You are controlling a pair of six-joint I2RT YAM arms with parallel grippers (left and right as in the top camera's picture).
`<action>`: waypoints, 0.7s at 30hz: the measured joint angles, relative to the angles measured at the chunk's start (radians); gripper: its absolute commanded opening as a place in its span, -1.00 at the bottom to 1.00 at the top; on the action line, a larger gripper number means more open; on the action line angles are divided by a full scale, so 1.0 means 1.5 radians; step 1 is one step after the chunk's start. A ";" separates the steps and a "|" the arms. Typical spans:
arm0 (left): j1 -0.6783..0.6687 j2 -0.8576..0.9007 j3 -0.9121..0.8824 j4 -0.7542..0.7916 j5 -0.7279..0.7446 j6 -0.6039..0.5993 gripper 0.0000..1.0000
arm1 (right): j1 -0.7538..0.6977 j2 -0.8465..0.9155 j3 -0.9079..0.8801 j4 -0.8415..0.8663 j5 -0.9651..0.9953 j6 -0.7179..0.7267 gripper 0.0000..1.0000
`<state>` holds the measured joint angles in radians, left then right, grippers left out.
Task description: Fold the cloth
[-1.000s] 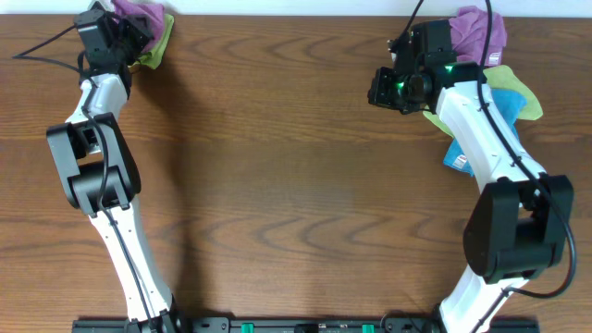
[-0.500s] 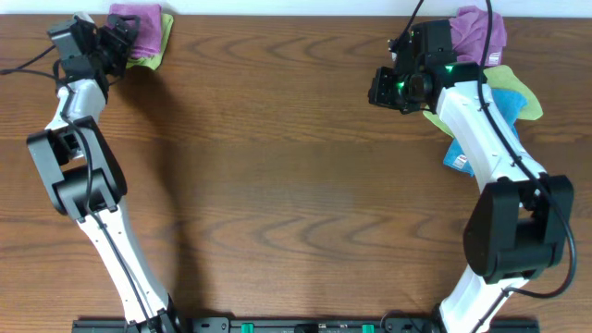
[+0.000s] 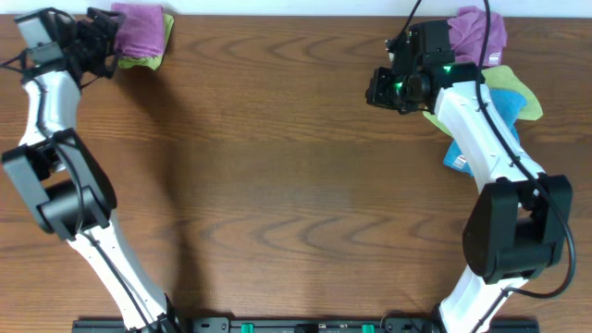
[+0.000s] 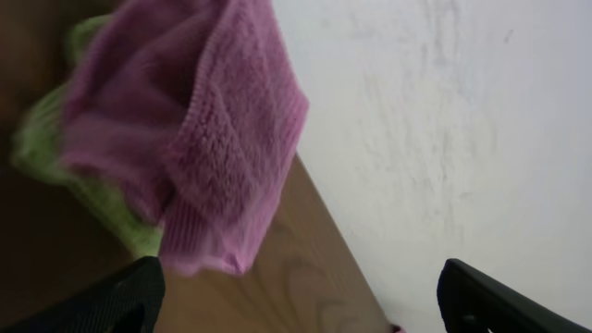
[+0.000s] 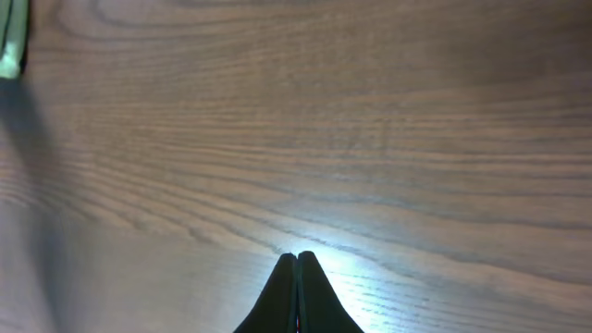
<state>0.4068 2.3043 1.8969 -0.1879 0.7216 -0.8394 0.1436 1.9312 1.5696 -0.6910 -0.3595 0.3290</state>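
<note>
A folded purple cloth (image 3: 139,28) lies on a green cloth (image 3: 151,61) at the table's far left corner. In the left wrist view the purple cloth (image 4: 199,129) and the green cloth (image 4: 51,153) lie just ahead of the fingers. My left gripper (image 3: 102,42) (image 4: 301,310) is open and empty, just left of that stack. My right gripper (image 3: 377,90) (image 5: 297,261) is shut and empty over bare wood, left of a pile of cloths.
The pile at the far right holds a purple cloth (image 3: 476,32), a green one (image 3: 511,79) and a blue one (image 3: 507,104). A white wall (image 4: 444,120) runs along the table's far edge (image 4: 342,240). A green corner (image 5: 9,42) shows in the right wrist view.
My left gripper has drawn back to the left off the purple cloth, which stays on the green one. The right arm has barely moved.
</note>
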 measured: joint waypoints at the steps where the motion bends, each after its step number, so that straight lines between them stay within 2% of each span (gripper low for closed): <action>1: 0.006 -0.011 0.001 -0.033 -0.004 0.007 0.91 | 0.002 0.000 0.000 -0.001 -0.003 0.000 -0.97; 8: 0.039 -0.063 0.002 -0.270 -0.052 0.106 0.91 | 0.004 -0.001 0.000 -0.004 -0.039 0.000 -0.94; 12: 0.041 -0.118 0.001 -0.397 -0.079 0.217 0.91 | 0.004 -0.034 0.005 -0.073 -0.047 -0.016 0.25; 13: 0.038 -0.151 0.001 -0.438 -0.091 0.259 0.91 | 0.004 -0.059 0.015 -0.114 -0.042 -0.033 0.65; 14: 0.035 -0.180 0.001 -0.459 -0.095 0.289 0.91 | 0.004 -0.083 0.028 -0.151 -0.031 -0.043 0.93; 15: 0.030 -0.221 0.001 -0.501 -0.105 0.328 0.91 | 0.004 -0.121 0.047 -0.201 -0.010 -0.064 0.99; 17: 0.018 -0.310 0.001 -0.592 -0.137 0.388 0.91 | 0.004 -0.198 0.069 -0.292 0.042 -0.099 0.98; 21: -0.014 -0.490 0.001 -0.719 -0.204 0.453 0.91 | 0.004 -0.347 0.071 -0.421 0.136 -0.156 0.99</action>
<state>0.3859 1.5692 1.8980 -1.2663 0.4152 -0.1593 0.1501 1.4113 1.6764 -1.3224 -0.1555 0.0956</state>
